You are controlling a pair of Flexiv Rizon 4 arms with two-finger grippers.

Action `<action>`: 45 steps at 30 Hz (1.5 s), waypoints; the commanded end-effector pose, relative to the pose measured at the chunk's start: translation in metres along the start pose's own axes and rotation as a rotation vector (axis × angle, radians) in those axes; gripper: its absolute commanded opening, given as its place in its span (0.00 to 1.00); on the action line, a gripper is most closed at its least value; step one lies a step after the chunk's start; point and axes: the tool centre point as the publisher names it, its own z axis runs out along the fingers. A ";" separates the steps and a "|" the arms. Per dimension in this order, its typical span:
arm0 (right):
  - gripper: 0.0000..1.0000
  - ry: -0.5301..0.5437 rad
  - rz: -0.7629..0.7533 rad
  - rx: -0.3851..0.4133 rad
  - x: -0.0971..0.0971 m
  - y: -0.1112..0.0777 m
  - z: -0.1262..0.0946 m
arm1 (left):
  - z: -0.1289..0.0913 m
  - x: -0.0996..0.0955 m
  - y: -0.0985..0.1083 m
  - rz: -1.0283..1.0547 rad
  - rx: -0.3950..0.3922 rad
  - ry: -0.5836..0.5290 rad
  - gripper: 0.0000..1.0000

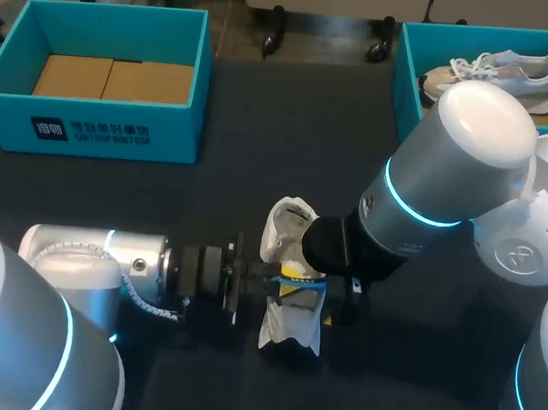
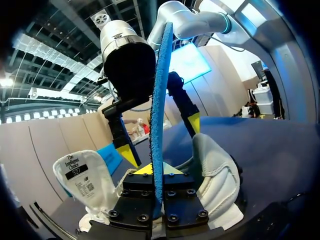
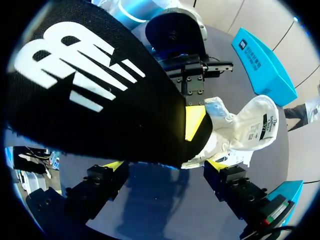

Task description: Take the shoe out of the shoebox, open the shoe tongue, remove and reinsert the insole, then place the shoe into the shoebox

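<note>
Table (image 1: 260, 137): dark; shoe (image 1: 289, 230) sits near-middle between both arms; tongue (image 2: 82, 175) folded open
Left hand (image 2: 156, 170): clamped on upright insole (image 2: 160, 100), offering it edge-on
Right hand (image 3: 164, 165): wide open, empty; straddling insole, probably to guide it

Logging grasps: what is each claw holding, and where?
Left claw grips the insole at one end; right claw is open, holding nothing.

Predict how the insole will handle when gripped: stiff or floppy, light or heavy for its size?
The insole is probably fairly stiff: pinched only at one edge by the left gripper, it stands upright with little bend. Its edge looks thin, so it is likely light for its size.
</note>
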 end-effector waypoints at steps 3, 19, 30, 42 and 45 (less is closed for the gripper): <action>1.00 -0.003 0.000 -0.001 0.001 0.000 0.002 | 0.003 0.000 0.004 -0.016 -0.002 0.005 0.00; 1.00 -0.003 0.000 -0.001 0.001 0.000 0.002 | -0.001 -0.001 -0.010 -0.079 0.020 0.013 0.02; 1.00 -0.003 0.000 -0.001 0.001 0.000 0.002 | -0.001 0.002 -0.016 -0.080 0.027 0.024 0.17; 1.00 -0.003 0.000 -0.001 0.001 0.000 0.002 | -0.004 0.003 -0.028 -0.068 0.021 0.012 0.21; 1.00 -0.003 0.000 -0.001 0.001 0.000 0.002 | -0.004 0.003 -0.031 -0.064 0.019 0.010 0.22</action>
